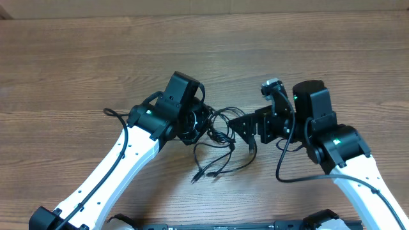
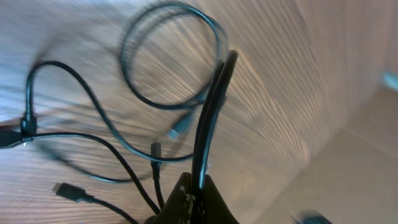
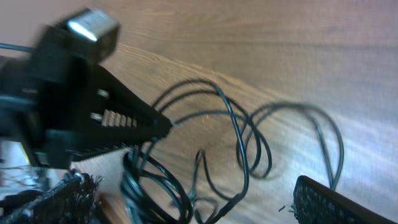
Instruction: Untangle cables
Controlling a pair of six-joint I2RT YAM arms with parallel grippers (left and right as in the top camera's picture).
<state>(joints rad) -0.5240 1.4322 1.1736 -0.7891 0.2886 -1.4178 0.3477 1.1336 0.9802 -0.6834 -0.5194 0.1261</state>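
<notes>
Black cables (image 1: 217,135) are pinched by the left gripper (image 1: 201,124). Their loose loops are spread rightward, just ahead of the parted fingers of the right gripper (image 1: 241,134).

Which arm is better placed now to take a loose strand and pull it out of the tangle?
Right. The right gripper is open around loops of the cables; the left gripper seems shut on a strand, so it should just hold.
</notes>
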